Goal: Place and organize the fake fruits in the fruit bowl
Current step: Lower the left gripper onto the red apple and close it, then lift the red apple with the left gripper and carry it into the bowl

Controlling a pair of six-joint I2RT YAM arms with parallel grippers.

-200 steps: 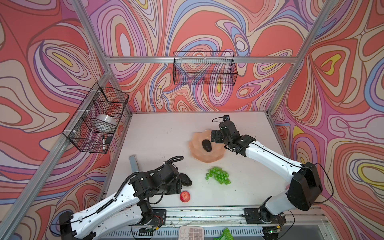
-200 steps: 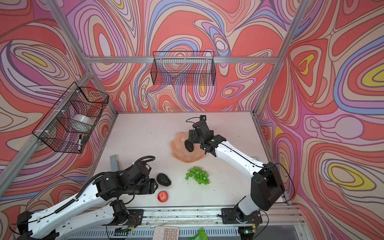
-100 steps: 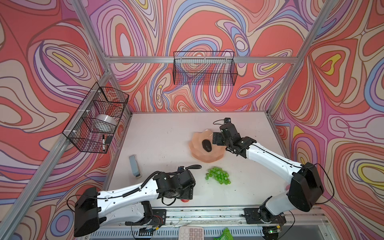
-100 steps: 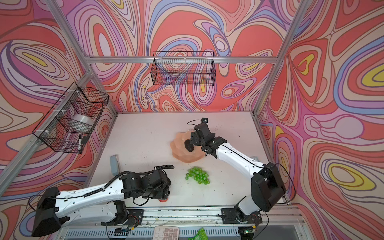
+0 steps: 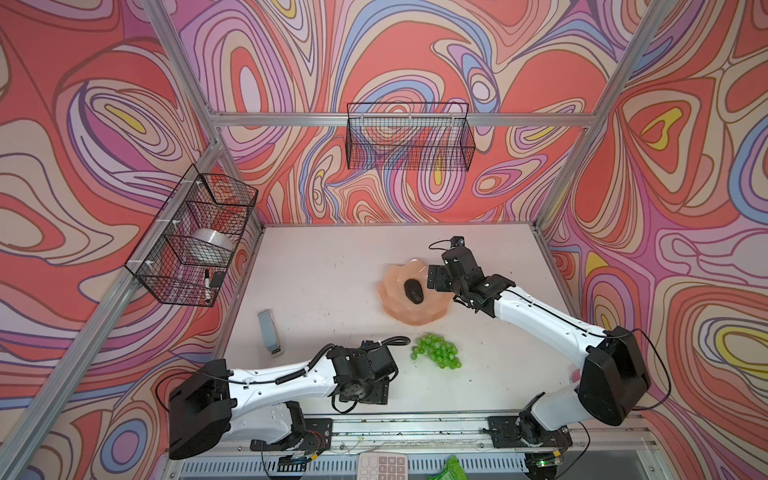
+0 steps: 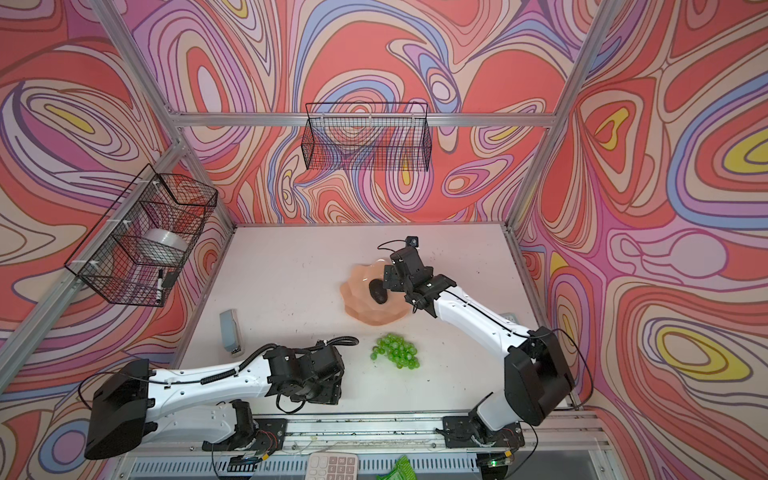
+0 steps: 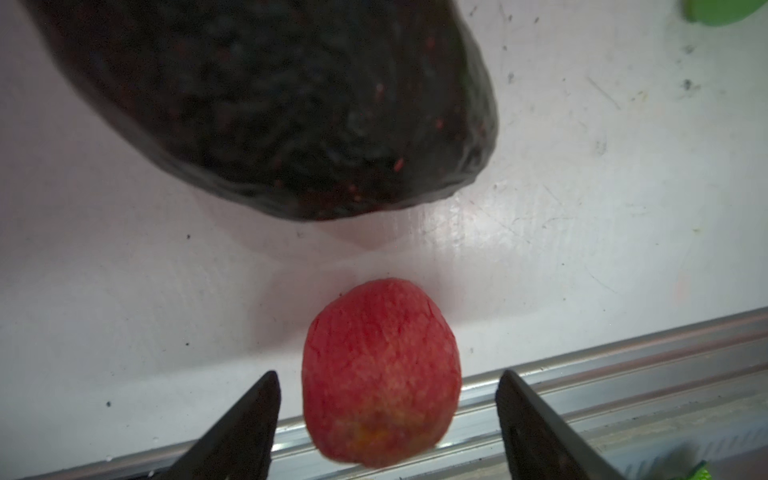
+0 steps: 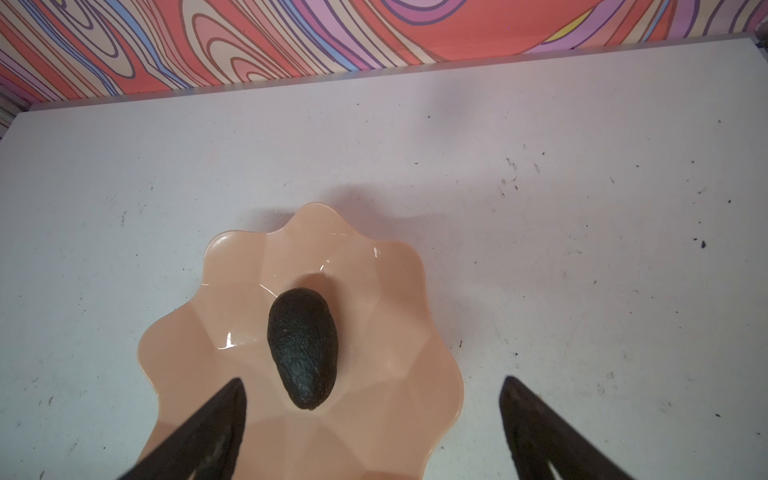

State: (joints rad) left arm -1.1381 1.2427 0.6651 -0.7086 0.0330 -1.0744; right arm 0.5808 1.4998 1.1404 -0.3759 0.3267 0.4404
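The peach-pink fruit bowl [image 5: 399, 309] [image 8: 199, 345] sits mid-table with one dark avocado [image 5: 414, 291] [image 8: 303, 345] lying in it. Green grapes [image 5: 436, 356] [image 6: 395, 353] lie on the table in front of the bowl. My right gripper [image 5: 434, 280] [image 8: 373, 379] hangs open over the bowl's right rim, holding nothing. In the left wrist view the small red apple [image 7: 380, 332] stands between the open jaws of my left gripper [image 7: 388, 374], with a gap on each side. A second avocado [image 7: 270, 104] lies just beyond it. In both top views the left wrist hides these two fruits.
A grey stapler-like block [image 5: 270, 332] lies at the table's left. The metal front rail [image 7: 623, 374] runs right in front of the apple. Black wire baskets hang on the back wall [image 5: 409, 137] and the left wall [image 5: 195, 237]. A keypad [image 5: 382, 465] sits below the rail.
My left arm has swung right and toward the front edge, now covering the apple and the loose avocado. The right gripper has stayed in about the same place over the bowl's right rim.
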